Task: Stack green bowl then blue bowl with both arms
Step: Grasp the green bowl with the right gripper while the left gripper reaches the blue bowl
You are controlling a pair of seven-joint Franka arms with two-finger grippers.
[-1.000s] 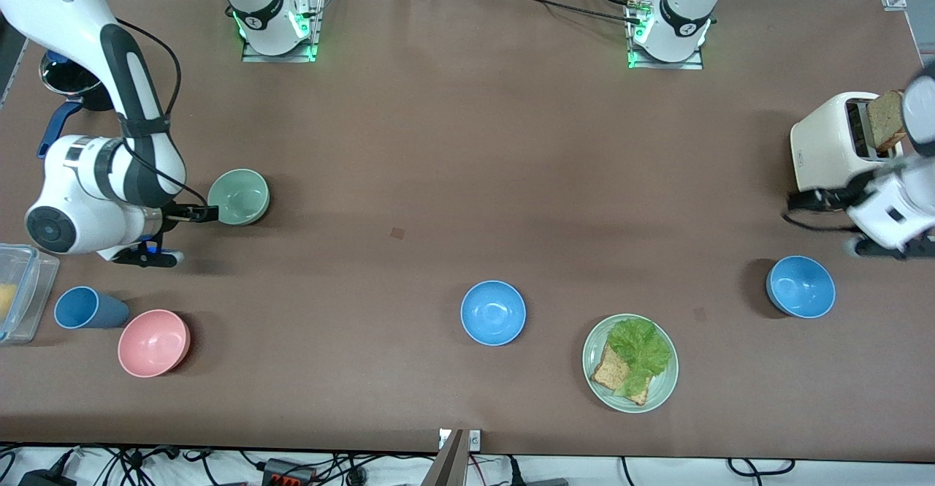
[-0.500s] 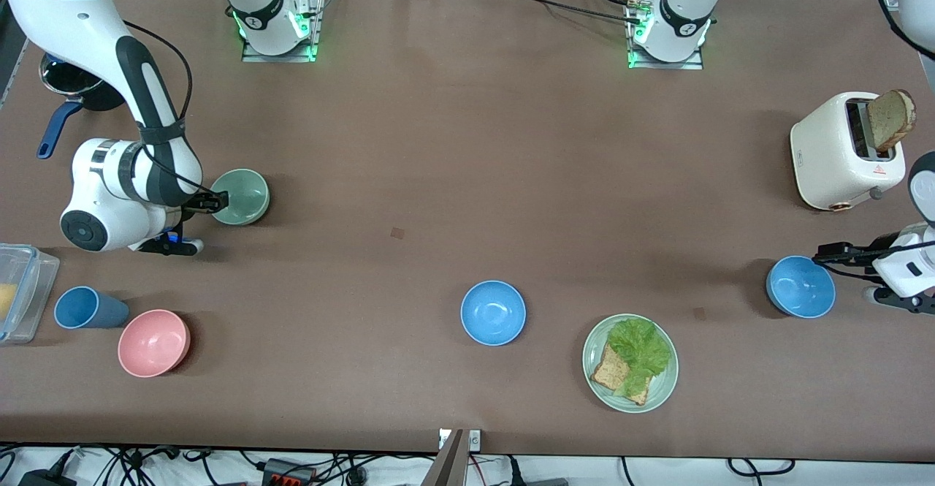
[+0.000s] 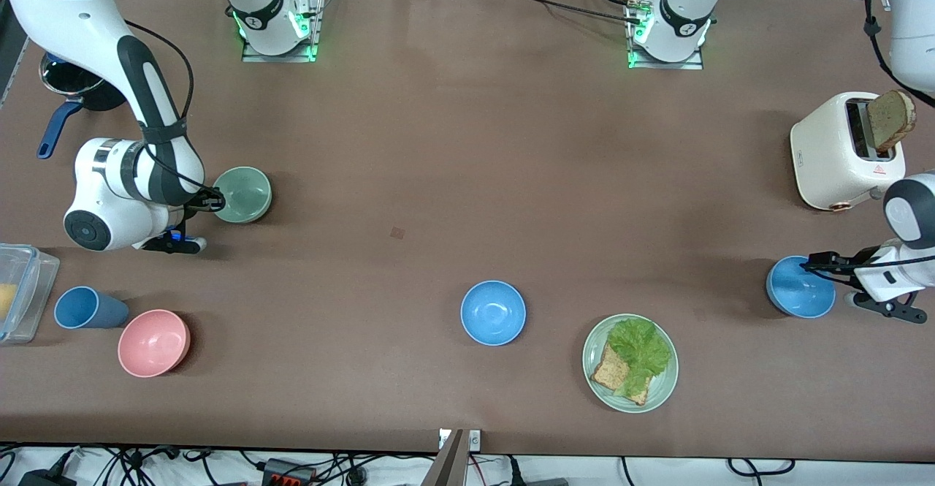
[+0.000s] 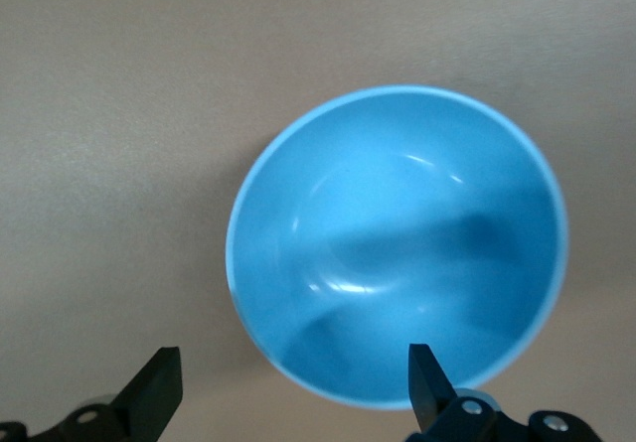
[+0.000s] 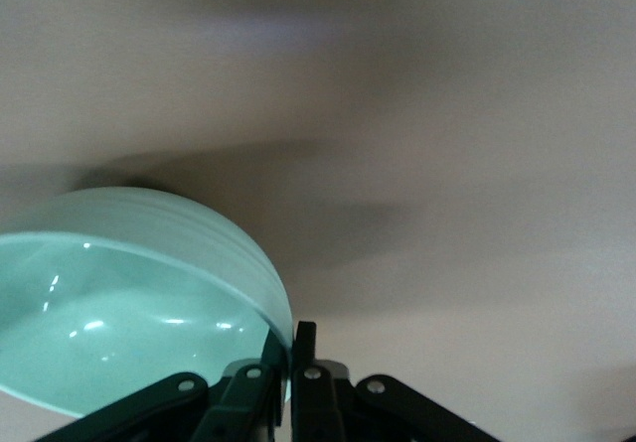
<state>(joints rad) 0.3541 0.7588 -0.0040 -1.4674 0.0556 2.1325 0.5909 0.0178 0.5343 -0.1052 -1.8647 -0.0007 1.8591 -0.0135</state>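
The table (image 3: 467,142) holds a toaster (image 3: 840,151) near the left arm's end. The green bowl (image 3: 244,194) sits at the right arm's end; the right gripper (image 3: 212,201) has now pinched its rim and nudged it a bit. The left gripper (image 3: 812,266) has moved over the blue bowl (image 3: 798,290), fingers (image 4: 154,390) wide apart.

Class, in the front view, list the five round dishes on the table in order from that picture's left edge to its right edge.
Pink bowl → green bowl → middle blue bowl → plate with lettuce and bread → blue bowl under the left end effector.
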